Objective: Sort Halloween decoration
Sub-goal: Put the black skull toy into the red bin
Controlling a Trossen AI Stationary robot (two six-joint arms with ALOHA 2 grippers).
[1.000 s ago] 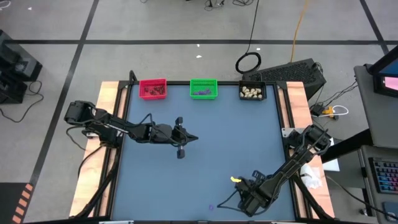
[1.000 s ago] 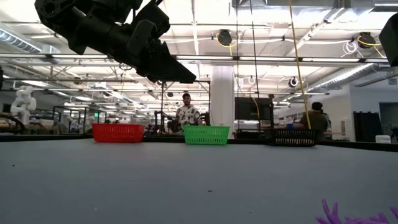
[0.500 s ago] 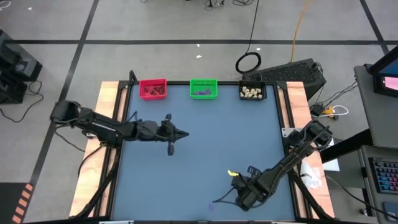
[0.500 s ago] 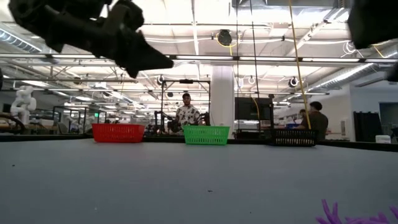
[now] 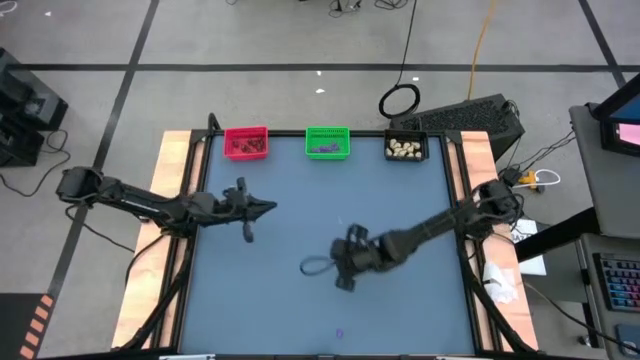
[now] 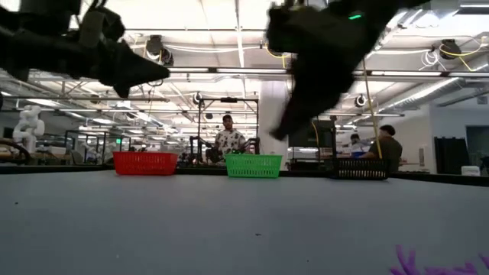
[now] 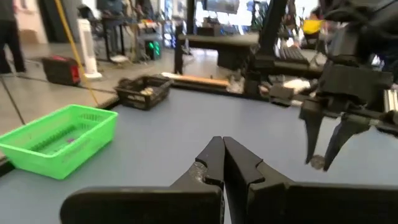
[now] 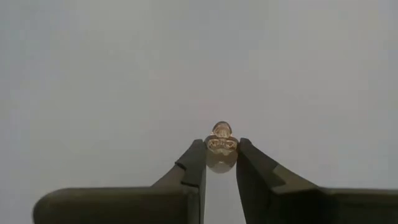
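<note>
Right gripper [image 8: 221, 163] above mid-counter [image 5: 400, 190], fingers pinching one cream-white lump [image 8: 221, 142]. Left gripper [image 7: 222, 160] near the counter's left edge, fingers pressed together, empty.

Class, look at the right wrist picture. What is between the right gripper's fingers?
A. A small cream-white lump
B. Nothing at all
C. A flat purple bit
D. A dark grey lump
A: in the right wrist view the right gripper is shut on a small cream-white lump, pinched between its two dark fingers above the plain table.
</note>
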